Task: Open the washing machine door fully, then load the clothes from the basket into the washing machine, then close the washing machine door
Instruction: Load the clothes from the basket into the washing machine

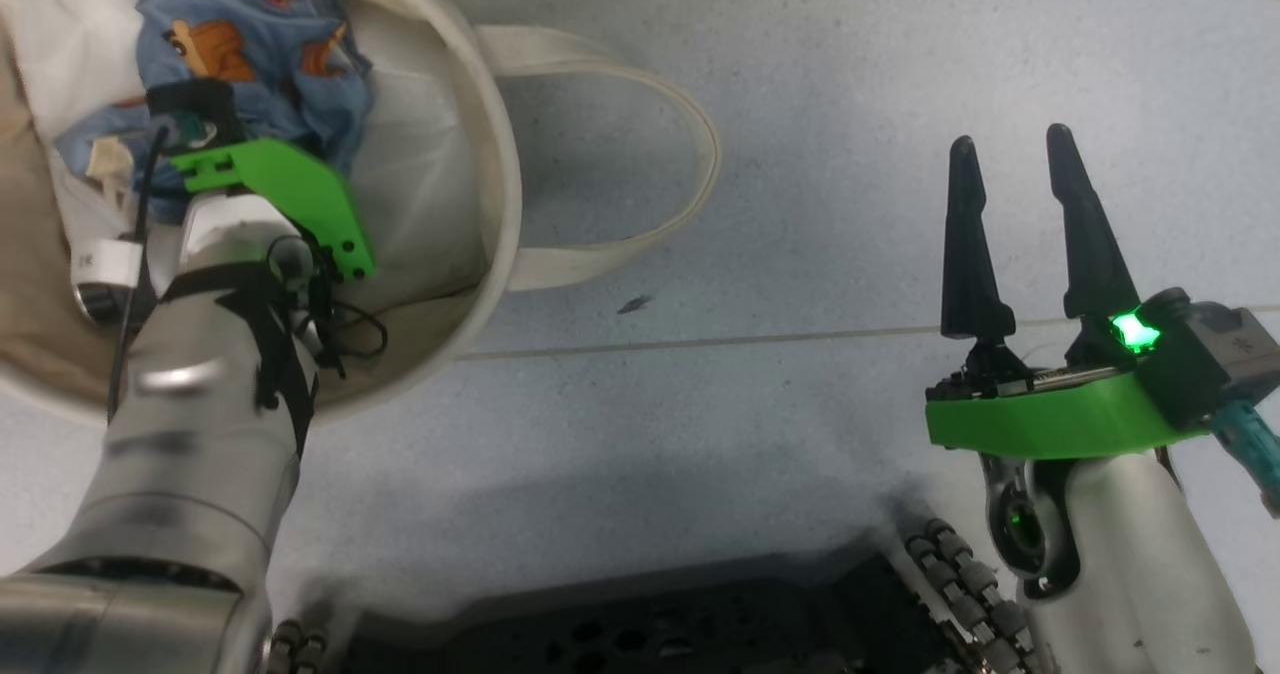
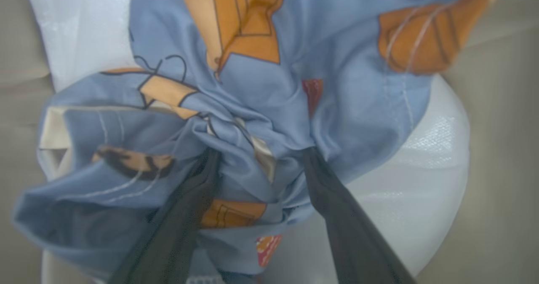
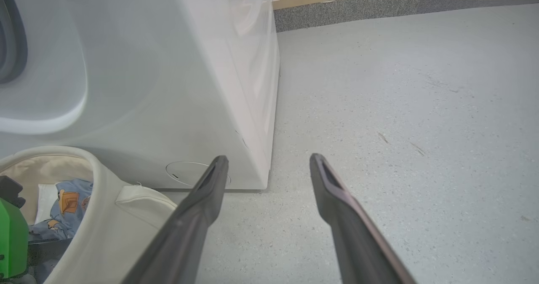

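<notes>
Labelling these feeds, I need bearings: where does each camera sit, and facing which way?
Head view: on the head, facing down at floor and basket; left arm, right gripper show.
Left wrist view: on left wrist, facing the clothes; left gripper fingers.
Right wrist view: on right wrist, facing washing machine and floor; own fingers.
Shared: all three show the clothes.

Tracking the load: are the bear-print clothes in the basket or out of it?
In the basket. The clothes lie crumpled on a white cloth inside its rim, with the open left gripper pressed into the fabric.
</notes>
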`<state>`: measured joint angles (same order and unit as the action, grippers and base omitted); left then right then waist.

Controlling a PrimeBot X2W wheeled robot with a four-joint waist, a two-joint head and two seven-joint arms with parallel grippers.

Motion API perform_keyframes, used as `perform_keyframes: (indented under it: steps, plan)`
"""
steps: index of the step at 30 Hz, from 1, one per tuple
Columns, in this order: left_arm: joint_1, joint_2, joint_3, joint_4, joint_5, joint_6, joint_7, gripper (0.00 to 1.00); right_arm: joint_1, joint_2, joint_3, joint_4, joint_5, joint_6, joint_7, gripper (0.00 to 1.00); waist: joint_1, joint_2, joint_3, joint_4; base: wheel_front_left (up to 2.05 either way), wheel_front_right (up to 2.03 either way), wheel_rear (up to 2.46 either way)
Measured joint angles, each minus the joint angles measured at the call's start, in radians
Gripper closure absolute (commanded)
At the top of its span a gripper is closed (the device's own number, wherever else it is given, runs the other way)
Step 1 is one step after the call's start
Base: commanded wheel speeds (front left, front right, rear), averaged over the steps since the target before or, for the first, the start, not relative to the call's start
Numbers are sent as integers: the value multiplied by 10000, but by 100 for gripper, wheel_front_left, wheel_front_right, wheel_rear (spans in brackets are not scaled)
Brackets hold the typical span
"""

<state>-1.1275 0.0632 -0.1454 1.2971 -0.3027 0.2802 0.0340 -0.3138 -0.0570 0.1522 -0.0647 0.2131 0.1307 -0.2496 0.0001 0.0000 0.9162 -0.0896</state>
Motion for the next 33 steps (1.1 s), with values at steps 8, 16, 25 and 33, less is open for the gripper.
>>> perform_keyframes:
  steps: [8, 16, 25, 33]
  plan:
    - [-547, -56, -38, -2, -102, -4, -73, 0, -71, -146, -96, -182, 0, 0, 0, 0, 1, 0, 677, 7, 0, 0, 0]
    - [-520, -205, -12, 19, -389, -355, -608, 100, -71, -169, -153, -226, -2, 0, 0, 0, -1, 0, 561, 165, 0, 0, 0]
    - [-38, -309, 224, 21, -926, -1267, -2314, 100, -71, -194, -79, -119, -2, 0, 0, 0, -1, 0, -260, 359, 0, 0, 0]
    - [1196, -272, 541, -1045, -1197, -1987, -2826, 100, -61, -190, 59, 228, 0, 0, 0, 0, -2, 0, -1516, 517, 0, 0, 0]
